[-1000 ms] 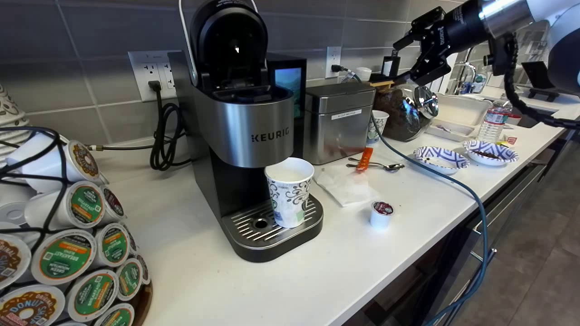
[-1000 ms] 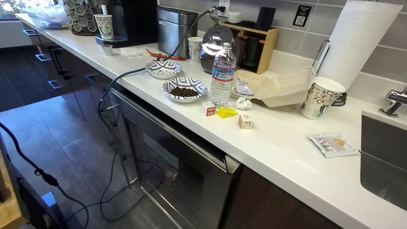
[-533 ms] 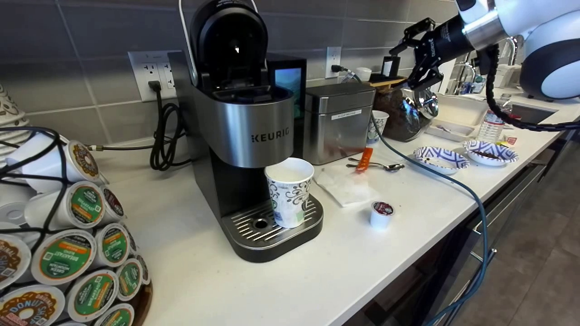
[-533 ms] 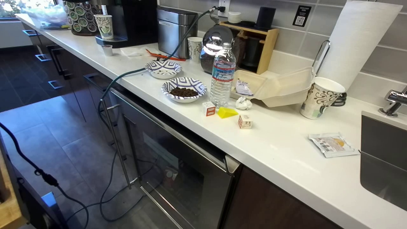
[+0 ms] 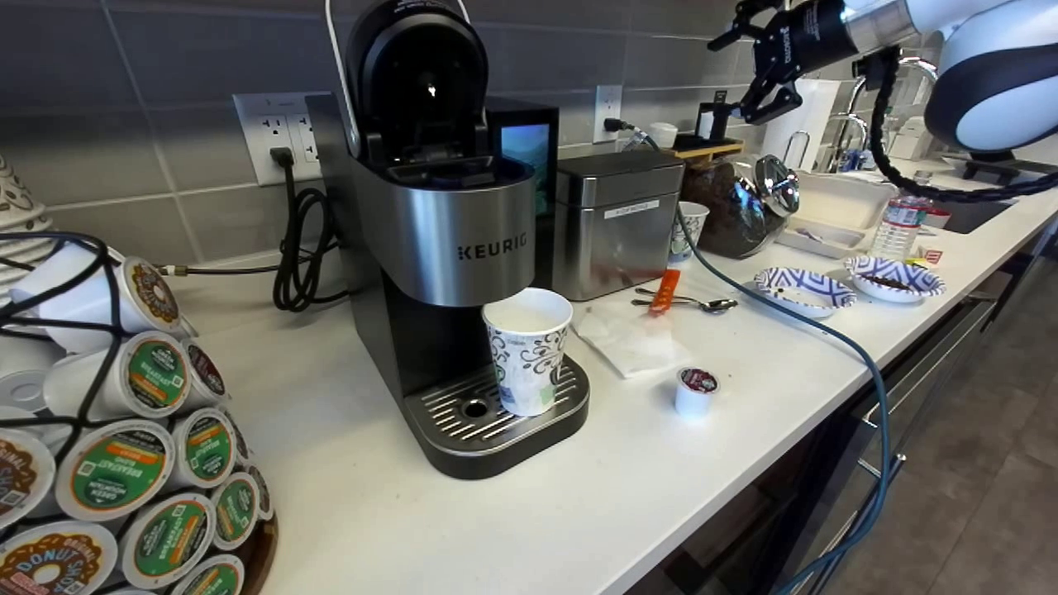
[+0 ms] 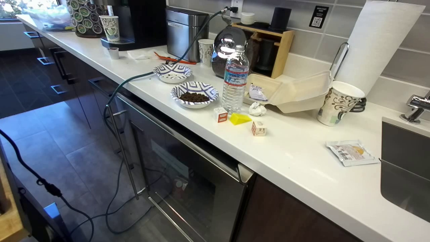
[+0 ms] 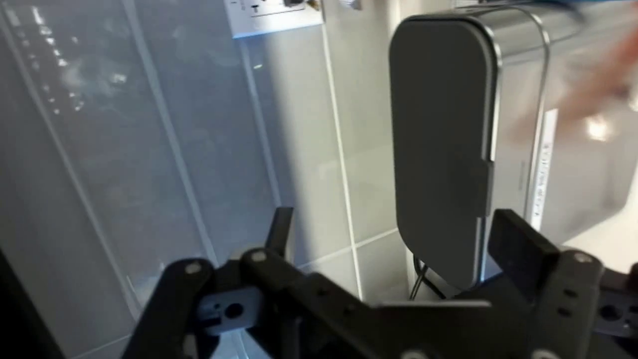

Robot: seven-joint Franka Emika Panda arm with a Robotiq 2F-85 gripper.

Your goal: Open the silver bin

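The silver bin [image 5: 616, 248], boxy brushed steel with a dark lid [image 5: 620, 162], stands on the counter beside the coffee maker. Its lid is shut. It also shows in an exterior view [image 6: 183, 38], partly crossed by a cable. My gripper [image 5: 731, 78] is open and empty in the air, above and to the right of the bin in that exterior view. In the wrist view the bin's dark lid [image 7: 438, 139] lies ahead, between and beyond the spread fingers of my gripper [image 7: 396, 224], apart from them. The gripper is out of sight in an exterior view that shows the bottle.
The coffee maker [image 5: 446, 240] holds a paper cup [image 5: 529, 355]. A blue-green cable [image 5: 793, 306] runs past the bin's front. A glass jar [image 5: 731, 207], a paper cup [image 6: 205, 52] and a wooden shelf [image 6: 285, 50] stand nearby. Spoons [image 5: 719, 305] and bowls [image 5: 802, 293] lie in front.
In an exterior view my gripper has moved slightly left, then up, rising higher above the counter. Its fingers stay open. The bin and the other objects have not moved.
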